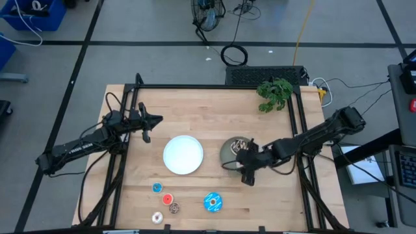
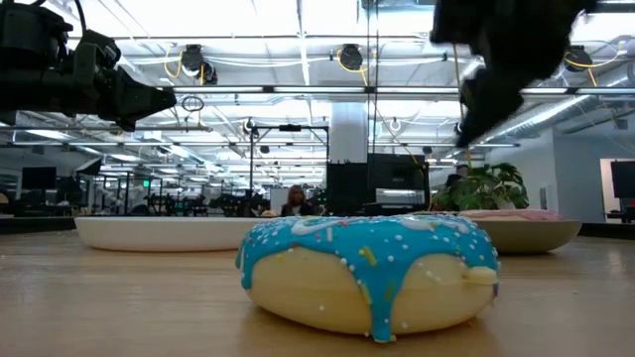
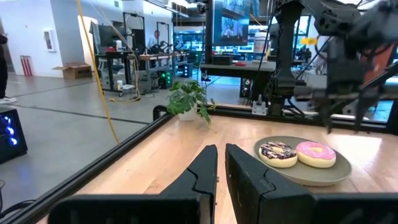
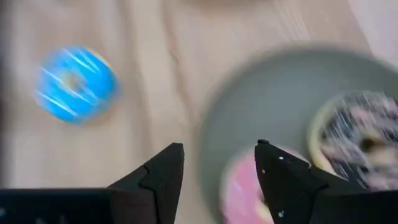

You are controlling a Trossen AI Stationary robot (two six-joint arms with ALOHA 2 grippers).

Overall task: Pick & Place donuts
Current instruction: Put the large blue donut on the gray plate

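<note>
The pink donut (image 3: 316,154) and the brown drizzled donut (image 3: 278,154) lie side by side on the round grey plate (image 1: 226,153). The blue sprinkled donut (image 1: 212,202) lies flat on the table near its near edge. Left of it lie the tiny blue (image 1: 156,188), red (image 1: 167,199), brown (image 1: 174,208) and white (image 1: 156,218) donuts. My right gripper (image 4: 217,155) is open and hovers above the grey plate's near rim (image 4: 273,93), beside the pink donut (image 4: 242,193). My left gripper (image 1: 151,121) is shut and waits left of the white plate (image 1: 183,155).
A potted green plant (image 1: 274,92) stands at the far right of the table. A black frame (image 1: 214,86) runs along the table's edges. Bare wood lies between the white plate and the far edge. People and desks show in the room beyond.
</note>
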